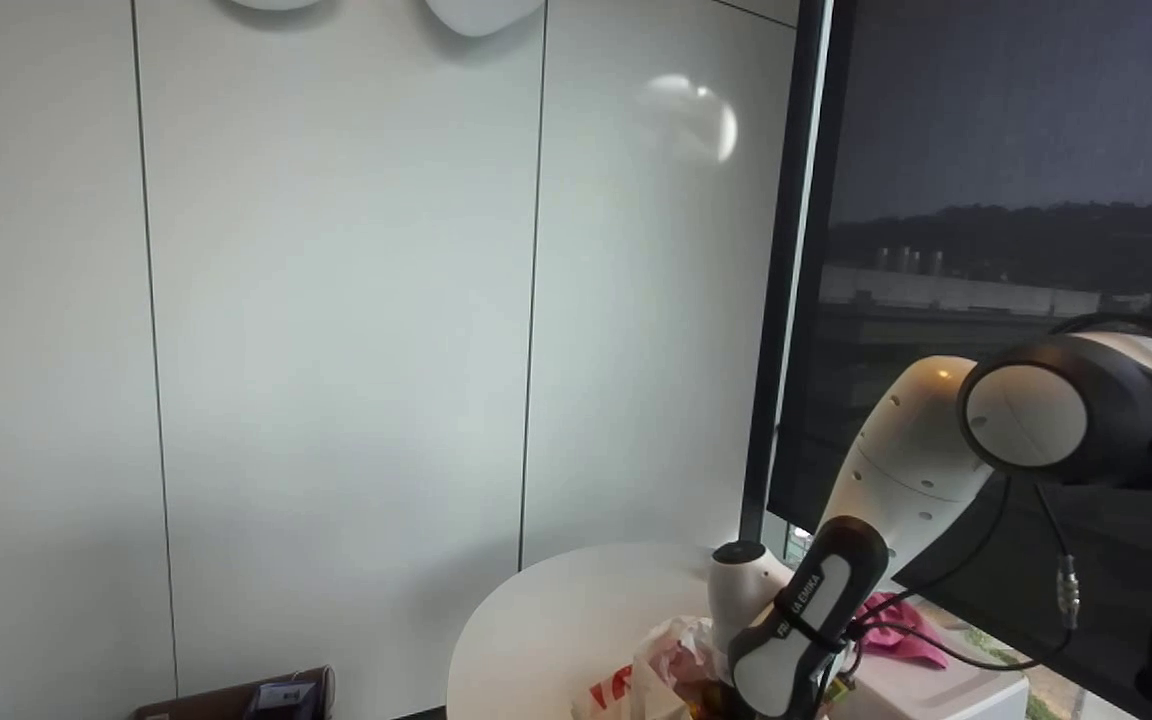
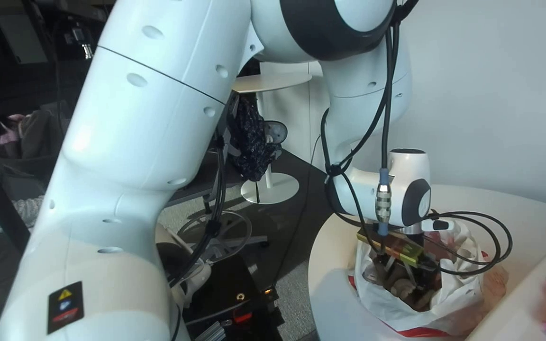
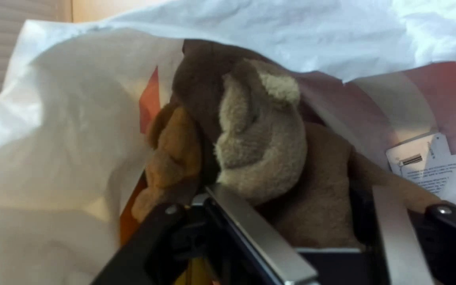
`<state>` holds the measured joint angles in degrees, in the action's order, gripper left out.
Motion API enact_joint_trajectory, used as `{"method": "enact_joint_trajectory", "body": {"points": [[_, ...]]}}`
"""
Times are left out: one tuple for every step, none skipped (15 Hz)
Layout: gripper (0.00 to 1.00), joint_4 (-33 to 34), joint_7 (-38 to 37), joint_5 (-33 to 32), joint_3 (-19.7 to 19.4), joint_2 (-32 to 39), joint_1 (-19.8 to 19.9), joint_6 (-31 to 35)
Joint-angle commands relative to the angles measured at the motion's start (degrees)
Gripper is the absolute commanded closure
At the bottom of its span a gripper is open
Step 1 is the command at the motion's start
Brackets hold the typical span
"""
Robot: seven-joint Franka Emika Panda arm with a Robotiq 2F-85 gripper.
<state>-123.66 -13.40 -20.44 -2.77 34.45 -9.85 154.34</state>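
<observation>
Overhead, a robot arm (image 2: 126,123) in smooth, glossy white casing bends down to a pale bench (image 1: 526,620) with a curved edge. A flat-topped white box (image 1: 946,685) with a rounded corner stands just beside a carrier bag (image 2: 396,314) of thin, crumpled white plastic printed with red. Draped on the box is a rumpled pink cloth (image 1: 901,630). In the wrist view, the pincer (image 3: 293,194) reaches into the bag with its flat, metallic fingers (image 3: 260,233) spread apart. A bulky, short-piled brown plush toy (image 3: 315,182) lies inside the bag between them; whether they press on it I cannot tell. Just beyond one fingertip sits a beige plush toy (image 3: 261,146), fuzzy, rounded and folded, with a cream tuft. Beside it is a smaller, lumpy orange-brown plush toy (image 3: 176,154). A stiff white label (image 3: 418,158) bears a barcode and tiny print.
</observation>
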Motion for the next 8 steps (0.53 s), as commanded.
{"method": "enact_joint_trajectory", "body": {"points": [[0.67, -0.7, 1.3, 2.2, -1.5, -0.8, -0.6, -1.1], [0.74, -1.4, 1.2, 2.3, -1.8, -1.6, -0.8, -1.6], [0.82, -2.2, 1.3, 2.6, -1.8, -2.8, -0.6, -2.1], [0.88, -2.8, 1.3, 3.2, -1.6, -3.9, -0.4, -2.9], [0.93, -3.6, 1.4, 4.0, -1.3, -5.6, -0.1, -3.8], [0.93, -4.5, 1.9, 4.9, -0.8, -7.5, 0.6, -4.3], [0.91, -5.4, 2.5, 6.3, -0.1, -9.6, 1.4, -4.9], [0.9, -6.3, 3.1, 7.9, 0.6, -11.9, 2.2, -5.0]]}}
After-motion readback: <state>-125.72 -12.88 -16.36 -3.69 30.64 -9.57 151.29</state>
